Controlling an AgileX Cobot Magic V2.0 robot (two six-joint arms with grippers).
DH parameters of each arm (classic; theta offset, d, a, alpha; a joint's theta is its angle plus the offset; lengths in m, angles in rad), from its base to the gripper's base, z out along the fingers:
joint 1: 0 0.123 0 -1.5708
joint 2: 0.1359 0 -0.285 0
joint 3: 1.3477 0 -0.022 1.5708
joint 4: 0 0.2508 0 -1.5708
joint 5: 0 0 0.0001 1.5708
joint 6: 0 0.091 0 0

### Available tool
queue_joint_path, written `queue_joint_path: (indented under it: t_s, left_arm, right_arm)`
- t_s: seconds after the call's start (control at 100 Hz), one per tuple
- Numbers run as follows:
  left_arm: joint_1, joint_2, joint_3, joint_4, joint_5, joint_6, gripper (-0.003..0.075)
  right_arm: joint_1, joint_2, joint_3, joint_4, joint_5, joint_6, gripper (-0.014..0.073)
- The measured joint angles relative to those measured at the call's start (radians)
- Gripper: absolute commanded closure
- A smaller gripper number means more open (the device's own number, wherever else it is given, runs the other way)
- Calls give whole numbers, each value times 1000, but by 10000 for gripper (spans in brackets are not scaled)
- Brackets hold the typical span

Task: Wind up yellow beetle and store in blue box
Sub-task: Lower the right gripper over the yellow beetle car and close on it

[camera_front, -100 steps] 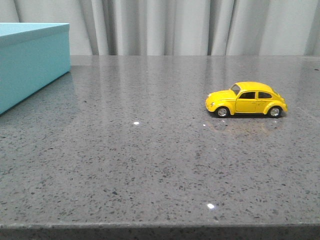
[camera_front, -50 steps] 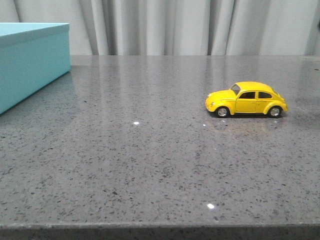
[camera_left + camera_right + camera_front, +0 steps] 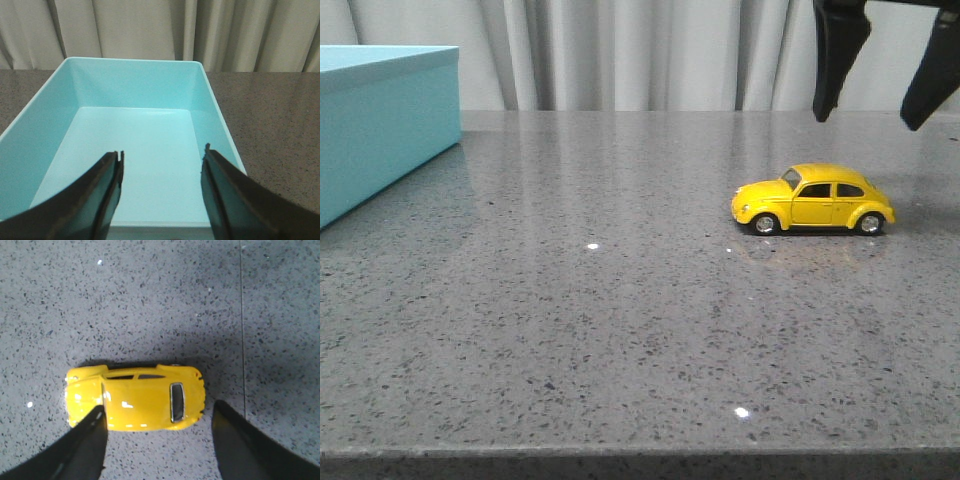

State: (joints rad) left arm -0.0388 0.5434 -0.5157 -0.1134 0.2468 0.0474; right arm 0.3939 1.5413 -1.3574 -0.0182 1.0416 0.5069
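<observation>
Black right claw [image 3: 882, 115] has newly dropped into view, prongs apart, above the small glossy yellow beetle [image 3: 812, 198], unmoved on the speckled grey table [image 3: 620, 300]. Left claw [image 3: 162, 192] gapes over the turquoise blue box [image 3: 135, 145].

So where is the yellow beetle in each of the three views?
Front view: yellow beetle right of centre, on the grey table.
Left wrist view: not in it.
Right wrist view: yellow beetle low centre, seen from above.
Shared landmark: the open right gripper.

Pale pleated curtain [image 3: 620, 55] behind glossy grey speckled table [image 3: 570, 330].
</observation>
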Motion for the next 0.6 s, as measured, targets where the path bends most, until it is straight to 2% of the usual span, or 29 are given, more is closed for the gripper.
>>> queue_joint_path:
  t_s: [0.5,0.6]
  left_arm:
    - [0,0,0,0,0,0,365]
    - [0,0,0,0,0,0,365]
  right_arm:
    - [34,81,-37,18,10,4,188]
    - [34,90,-37,18,18,4,153]
